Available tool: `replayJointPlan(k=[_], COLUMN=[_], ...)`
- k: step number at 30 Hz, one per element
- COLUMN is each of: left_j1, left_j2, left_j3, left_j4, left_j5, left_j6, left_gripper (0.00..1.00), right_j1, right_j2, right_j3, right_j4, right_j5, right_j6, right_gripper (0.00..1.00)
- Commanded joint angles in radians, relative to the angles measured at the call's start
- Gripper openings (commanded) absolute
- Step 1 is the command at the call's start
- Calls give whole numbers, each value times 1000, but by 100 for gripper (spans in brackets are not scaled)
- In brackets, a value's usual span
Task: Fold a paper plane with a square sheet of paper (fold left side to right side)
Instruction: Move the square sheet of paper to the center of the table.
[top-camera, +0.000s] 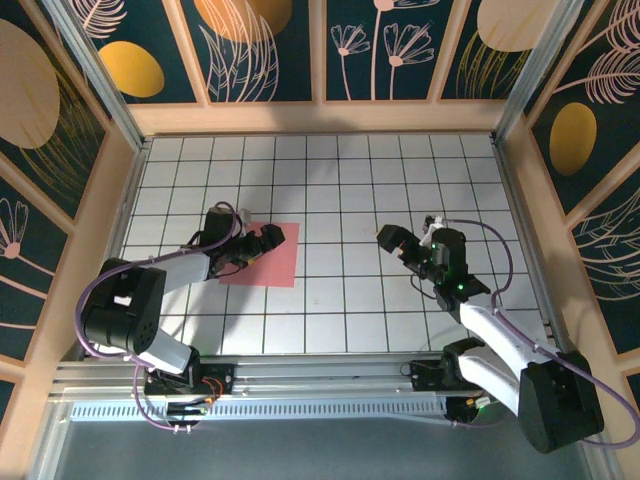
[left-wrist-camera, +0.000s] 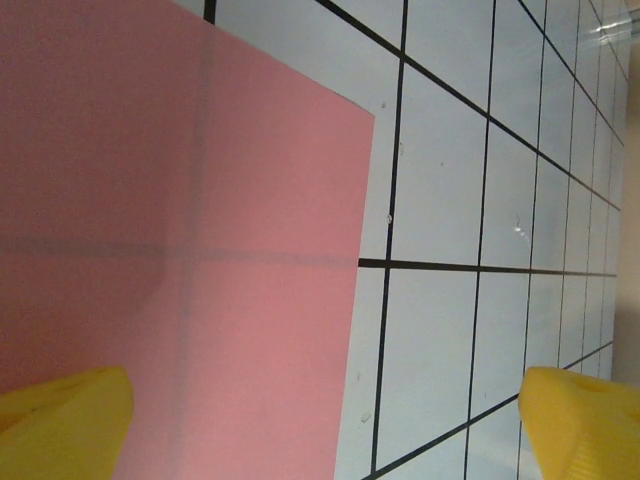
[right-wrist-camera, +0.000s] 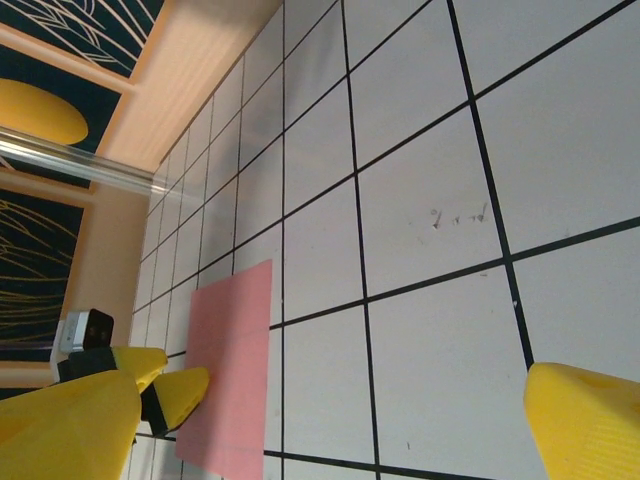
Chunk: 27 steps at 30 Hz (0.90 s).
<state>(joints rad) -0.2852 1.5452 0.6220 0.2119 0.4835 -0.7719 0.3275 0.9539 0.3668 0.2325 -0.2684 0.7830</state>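
White grid-tiled table (top-camera: 400, 320) within patterned walls. The square sheet of paper (top-camera: 275, 262) lies flat, left of frame centre; left gripper (top-camera: 262, 242) over its upper-left part, jaws wide. Right gripper (top-camera: 408, 233), right of centre, likewise wide, holding nothing

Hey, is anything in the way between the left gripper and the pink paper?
Nothing visible. The open left gripper hangs right over the paper, which lies flat on the table.
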Motion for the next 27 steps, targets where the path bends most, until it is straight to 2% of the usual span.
replayJointPlan(k=[1, 9, 14, 27], left_j1=[-14, -53, -110, -319], left_j2=[21, 55, 52, 9], left_j3=[27, 0, -40, -110], left_j4=[-20, -5, 46, 189], left_j5=[21, 15, 5, -122], left_j6=[-1, -50, -139, -424], left_gripper=[99, 99, 99, 99], right_j1=[8, 7, 4, -23], right_j2=[1, -1, -2, -2], right_j3=[43, 71, 93, 133], right_j4=[-41, -112, -155, -273], right_j5=[49, 94, 113, 132], right_j6=[-36, -53, -71, -104], right_gripper=[99, 99, 99, 96])
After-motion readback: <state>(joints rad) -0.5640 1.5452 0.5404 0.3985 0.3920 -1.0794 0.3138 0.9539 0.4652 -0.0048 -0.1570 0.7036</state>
